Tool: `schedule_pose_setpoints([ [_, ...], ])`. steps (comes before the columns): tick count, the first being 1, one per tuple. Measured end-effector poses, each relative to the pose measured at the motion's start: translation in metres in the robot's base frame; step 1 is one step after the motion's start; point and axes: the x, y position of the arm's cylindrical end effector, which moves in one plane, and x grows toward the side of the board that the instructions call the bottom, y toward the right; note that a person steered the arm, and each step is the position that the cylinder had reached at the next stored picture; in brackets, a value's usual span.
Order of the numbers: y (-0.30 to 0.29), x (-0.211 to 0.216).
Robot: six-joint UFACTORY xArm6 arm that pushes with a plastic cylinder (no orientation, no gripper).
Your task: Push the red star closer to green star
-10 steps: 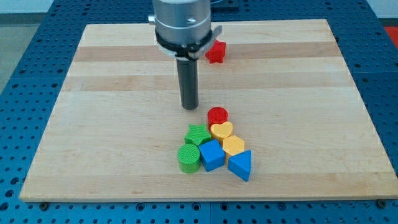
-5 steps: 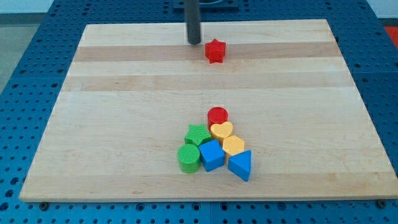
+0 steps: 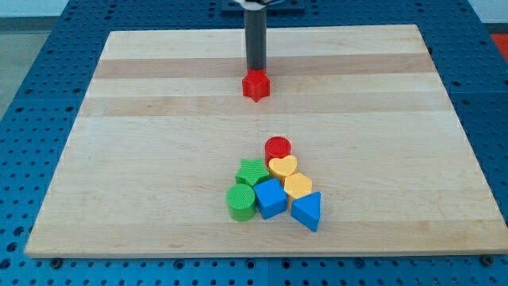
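Observation:
The red star (image 3: 255,85) lies on the wooden board (image 3: 143,143) in its upper middle. My tip (image 3: 255,71) stands right at the star's top edge, touching it or nearly so. The green star (image 3: 252,171) lies well below, toward the view's bottom, at the left of a tight cluster of blocks. The red star and the green star are far apart.
The cluster holds a red cylinder (image 3: 278,148), a yellow heart (image 3: 282,167), a yellow hexagon-like block (image 3: 298,185), a green cylinder (image 3: 240,201), a blue cube (image 3: 270,198) and a blue triangle (image 3: 307,210). Blue pegboard (image 3: 32,95) surrounds the board.
My tip went from the board's middle up toward the top edge, then back down the board against the red star. The red star has slid down and to the left.

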Motion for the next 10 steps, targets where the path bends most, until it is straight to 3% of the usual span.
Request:
schedule_pose_setpoints([
  [2, -0.006, 0.055],
  [6, 0.020, 0.068],
  [10, -0.002, 0.139],
])
